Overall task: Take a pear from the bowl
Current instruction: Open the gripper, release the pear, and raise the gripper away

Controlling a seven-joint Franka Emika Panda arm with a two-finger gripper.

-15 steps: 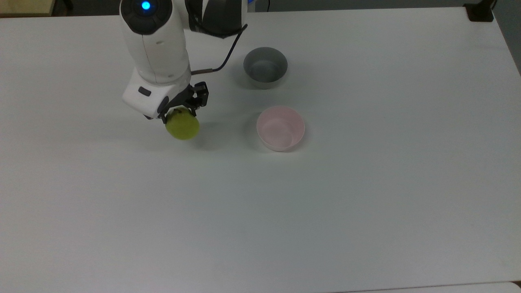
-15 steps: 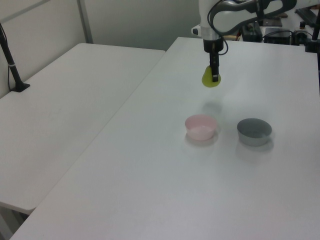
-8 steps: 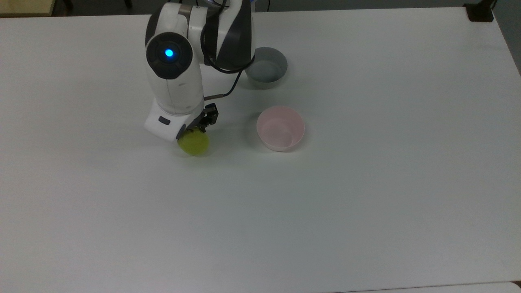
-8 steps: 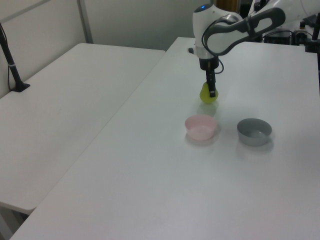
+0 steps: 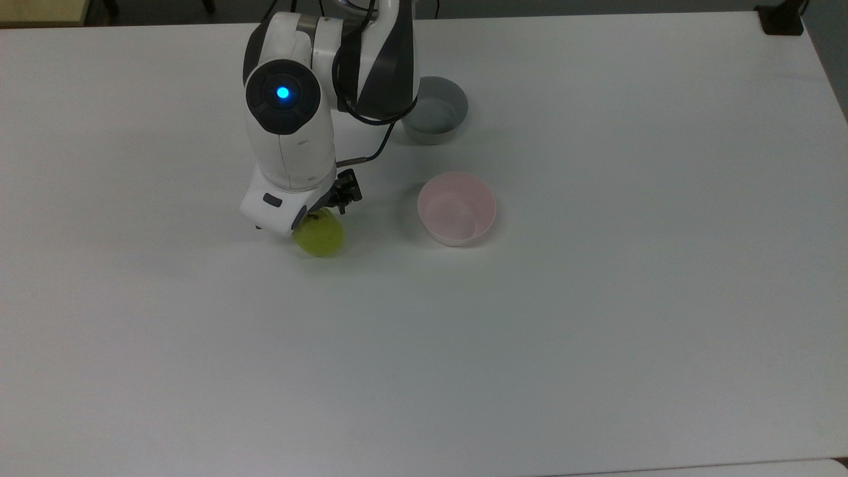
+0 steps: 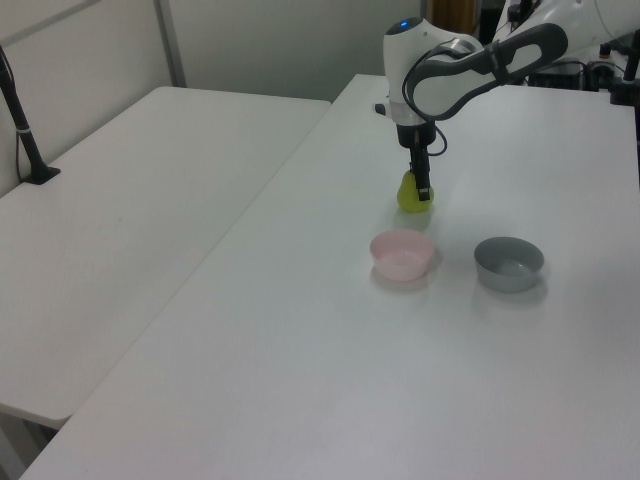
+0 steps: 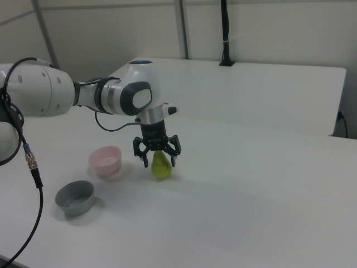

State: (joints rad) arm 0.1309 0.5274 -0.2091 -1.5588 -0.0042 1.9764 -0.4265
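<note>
A wide white tabletop [image 5: 596, 344] fills a plain office space with pale partition walls, a second white table [image 6: 140, 210] standing alongside it in the left view. Read from left to right in the top view, the white Franka arm [image 5: 291, 132] reaches down from the far edge of the tabletop, a blue light glowing on its wrist. Its black claw [image 5: 324, 215] is open around the upper part of the yellow-green pear [image 5: 320, 235], the fingers [image 7: 143, 157] spread to either side of the fruit [image 7: 161, 165] in the right view. The pear's base sits on the tabletop. Near it, to the top view's right, stands the pale pink bowl [image 5: 457, 209], holding nothing, well in from every edge. A grey bowl [image 5: 434, 112] of similar size, also holding nothing, sits just beyond the pink one toward the far edge, partly behind the arm's dark elbow. In the left view the pear [image 6: 411, 194] stands beyond the pink bowl [image 6: 402, 253], apart from it, with the grey bowl [image 6: 509, 263] to the left view's right. A black cable [image 7: 30, 162] trails in the right view's near left.
</note>
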